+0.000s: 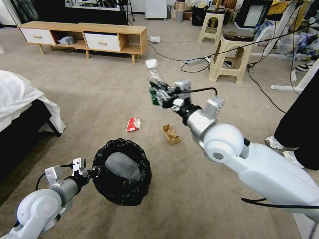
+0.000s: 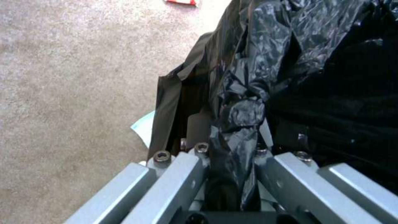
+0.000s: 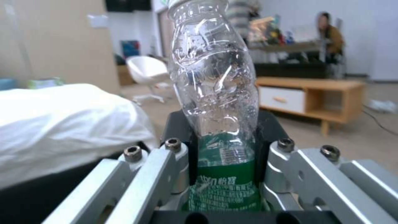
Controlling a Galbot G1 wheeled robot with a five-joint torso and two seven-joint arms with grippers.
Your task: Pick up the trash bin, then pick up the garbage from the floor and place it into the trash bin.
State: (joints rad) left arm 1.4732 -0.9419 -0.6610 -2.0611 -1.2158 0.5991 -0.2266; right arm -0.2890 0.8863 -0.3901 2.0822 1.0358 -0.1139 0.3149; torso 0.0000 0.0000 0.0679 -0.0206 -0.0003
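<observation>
The trash bin (image 1: 122, 171), grey with a crinkled black bag over its rim, hangs tilted at lower left of the head view. My left gripper (image 1: 93, 172) is shut on its bagged rim (image 2: 238, 124). Higher up, mid-picture, my right gripper (image 1: 159, 95) is shut on a clear bottle with a green label (image 1: 154, 83), held above the carpet; the right wrist view shows the bottle (image 3: 215, 102) between the fingers (image 3: 176, 165). On the carpet beyond the bin lie a red-white wrapper (image 1: 133, 124) and a crumpled brown paper box (image 1: 170, 134).
A bed with white bedding (image 1: 23, 99) stands at the left. A wooden TV bench (image 1: 83, 36) lines the far wall. Beige plastic stools (image 1: 231, 54) and cables (image 1: 199, 61) lie at the far right. A person's legs and shoes (image 1: 289, 146) stand close on the right.
</observation>
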